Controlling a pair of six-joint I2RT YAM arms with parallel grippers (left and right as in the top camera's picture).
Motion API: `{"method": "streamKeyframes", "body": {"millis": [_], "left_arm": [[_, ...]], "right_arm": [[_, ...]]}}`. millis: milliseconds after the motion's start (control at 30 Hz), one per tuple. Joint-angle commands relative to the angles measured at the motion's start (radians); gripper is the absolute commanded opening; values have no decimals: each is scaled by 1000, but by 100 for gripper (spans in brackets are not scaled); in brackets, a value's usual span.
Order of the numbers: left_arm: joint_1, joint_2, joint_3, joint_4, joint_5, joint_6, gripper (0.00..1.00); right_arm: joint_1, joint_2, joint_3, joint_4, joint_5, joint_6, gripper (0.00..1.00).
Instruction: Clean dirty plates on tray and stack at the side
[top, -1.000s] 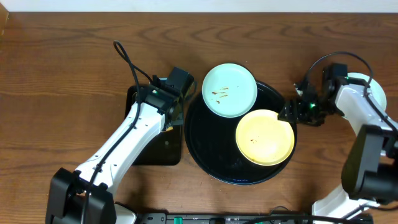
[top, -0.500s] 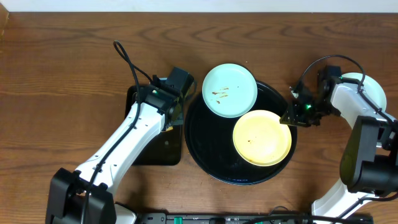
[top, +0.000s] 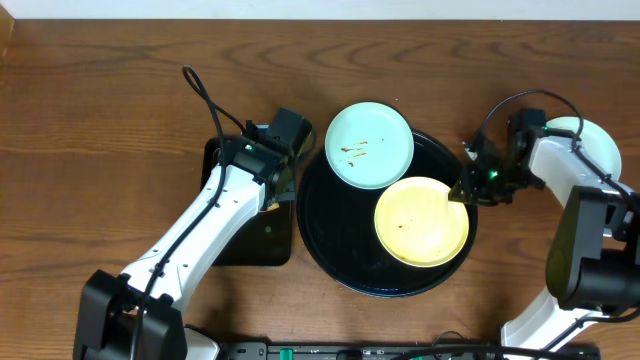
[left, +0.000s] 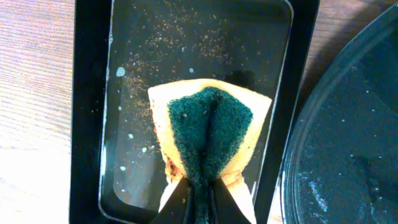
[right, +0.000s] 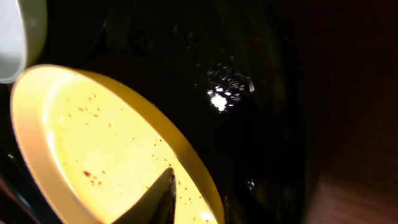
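Step in hand: taking hold of a plate for wiping. Right gripper (top: 462, 190) is closing on the right rim of the yellow plate (top: 421, 221), which lies speckled on the round tray (top: 330, 240). Left gripper (left: 198, 190) is clamped on the sponge (left: 208, 134) above the rectangular tray (left: 87, 124). Next move likely needs a steady lift and the sponge brought across.

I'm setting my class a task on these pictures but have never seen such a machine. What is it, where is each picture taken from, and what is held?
Two robot arms sit at a table. One picture looks down from above; the others come from cameras on each wrist. On the round black tray rest a smeared mint plate and a yellow plate. The left tool grips a sponge over a rectangular tray. The right tool appears to be closing on the yellow plate's rim.
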Motion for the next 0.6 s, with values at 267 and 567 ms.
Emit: {"method": "streamKeyframes", "body": {"millis": [267, 567], "left_arm": [[5, 8, -9, 9, 8, 25, 8], [5, 8, -9, 10, 8, 25, 7]], "right_arm": [[18, 9, -14, 13, -4, -145, 6], [18, 9, -14, 12, -16, -114, 1]]}}
